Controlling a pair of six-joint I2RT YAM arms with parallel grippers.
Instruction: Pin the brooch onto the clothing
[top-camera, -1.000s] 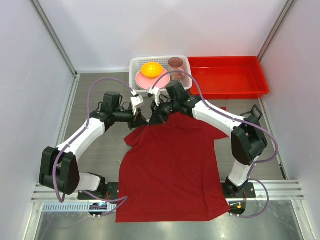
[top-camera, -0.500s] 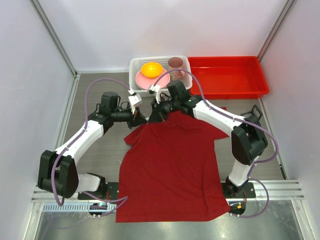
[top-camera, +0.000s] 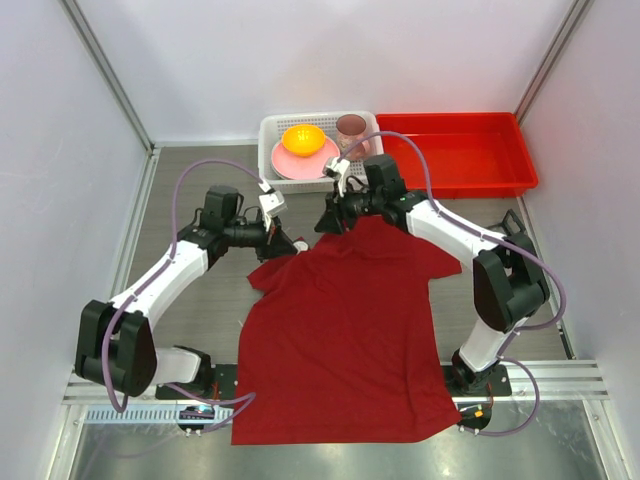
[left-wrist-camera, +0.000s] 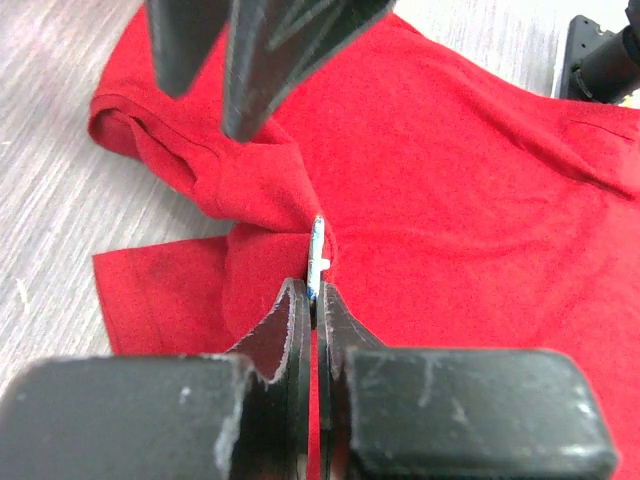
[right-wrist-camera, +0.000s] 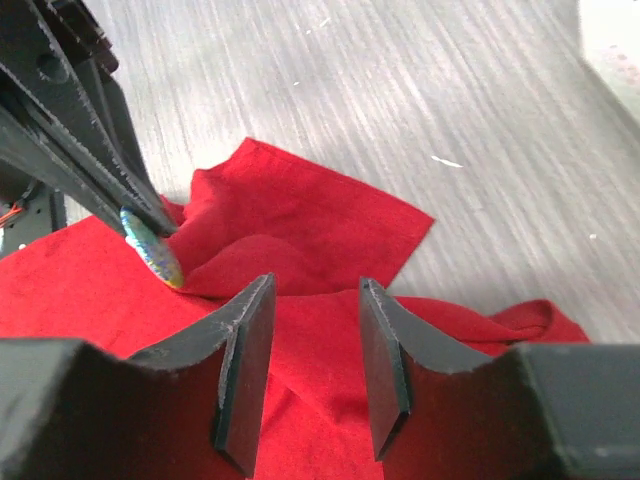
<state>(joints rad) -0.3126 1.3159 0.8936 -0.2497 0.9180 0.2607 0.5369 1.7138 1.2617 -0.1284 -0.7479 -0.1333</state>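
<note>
The dark red T-shirt (top-camera: 345, 330) lies flat on the table, its upper left part bunched up. My left gripper (top-camera: 290, 245) is shut on the brooch (left-wrist-camera: 317, 255), a small pale disc seen edge-on at the fingertips and touching a raised fold of the shirt (left-wrist-camera: 450, 200). In the right wrist view the brooch (right-wrist-camera: 152, 250) shows as a shiny disc at the tip of the left fingers (right-wrist-camera: 70, 130). My right gripper (top-camera: 326, 222) is open and empty just above the shirt (right-wrist-camera: 300, 220), a short way right of the brooch. Its fingers (left-wrist-camera: 280, 40) hang at the top of the left wrist view.
A white basket (top-camera: 270, 130) at the back holds a yellow bowl (top-camera: 303, 138) on a pink plate and a brownish cup (top-camera: 351, 126). A red tray (top-camera: 455, 155) stands to its right. Grey table (top-camera: 190, 320) lies left of the shirt.
My right arm has drawn back to the right, away from the left gripper and the bunched collar area. The left gripper has barely moved and still holds the brooch.
</note>
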